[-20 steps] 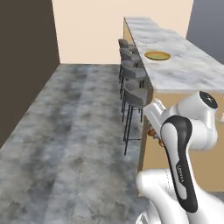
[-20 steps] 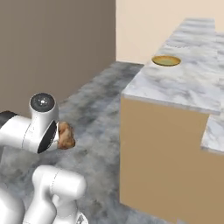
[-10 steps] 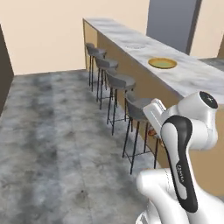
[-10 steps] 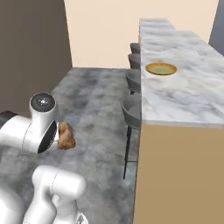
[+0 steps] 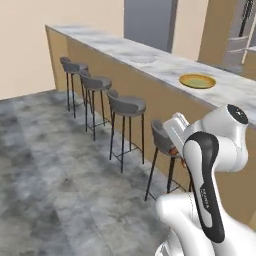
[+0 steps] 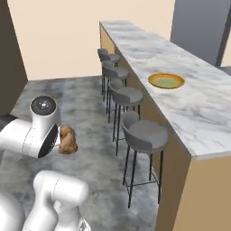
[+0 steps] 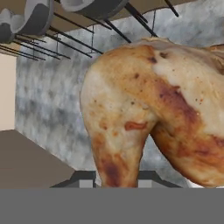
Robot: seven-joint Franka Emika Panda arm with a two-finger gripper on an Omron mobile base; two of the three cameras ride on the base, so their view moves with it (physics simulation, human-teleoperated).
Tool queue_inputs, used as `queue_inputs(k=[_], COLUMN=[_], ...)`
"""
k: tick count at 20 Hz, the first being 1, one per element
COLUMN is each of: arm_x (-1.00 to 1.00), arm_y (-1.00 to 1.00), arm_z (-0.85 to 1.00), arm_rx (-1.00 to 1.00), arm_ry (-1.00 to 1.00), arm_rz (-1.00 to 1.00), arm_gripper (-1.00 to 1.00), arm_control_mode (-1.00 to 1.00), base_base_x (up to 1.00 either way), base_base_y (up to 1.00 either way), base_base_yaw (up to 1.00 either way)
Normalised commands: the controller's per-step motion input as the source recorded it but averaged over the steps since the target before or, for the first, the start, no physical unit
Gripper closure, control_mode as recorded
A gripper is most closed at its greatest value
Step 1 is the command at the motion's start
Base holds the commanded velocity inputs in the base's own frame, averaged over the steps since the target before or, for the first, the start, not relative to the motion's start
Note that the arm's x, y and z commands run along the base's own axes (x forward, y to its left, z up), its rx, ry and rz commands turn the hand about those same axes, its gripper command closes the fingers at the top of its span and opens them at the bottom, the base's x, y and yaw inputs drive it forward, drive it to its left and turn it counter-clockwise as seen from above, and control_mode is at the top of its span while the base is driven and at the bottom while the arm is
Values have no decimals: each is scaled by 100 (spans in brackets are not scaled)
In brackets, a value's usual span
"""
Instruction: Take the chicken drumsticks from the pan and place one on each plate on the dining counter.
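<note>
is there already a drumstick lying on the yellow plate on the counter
No, the yellow plate on the dining counter is bare, showing only its pale greenish centre.

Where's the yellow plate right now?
The yellow plate lies on the dining counter, above the bar stools; in the left base view it sits far right.

faint lettering on the arm's dark link (image 5: 204, 197) (too small to read)

White arm folded up near base, elbow high; end effector (image 7: 116, 177) clamped on glossy orange-brown drumstick (image 7: 157, 109).
</note>
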Motion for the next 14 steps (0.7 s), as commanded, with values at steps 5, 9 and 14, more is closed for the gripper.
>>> queue_inputs(k=[5, 9, 14], arm_x=[0, 0, 0], arm_y=[0, 0, 0], arm_z=[0, 0, 0], arm_rx=[0, 0, 0], arm_ry=[0, 0, 0], arm_rz=[0, 0, 0], arm_gripper=[100, 100, 100], arm_control_mode=[100, 100, 100], base_base_x=[100, 100, 100], base_base_y=[88, 85, 90], base_base_yaw=[-47, -46, -45])
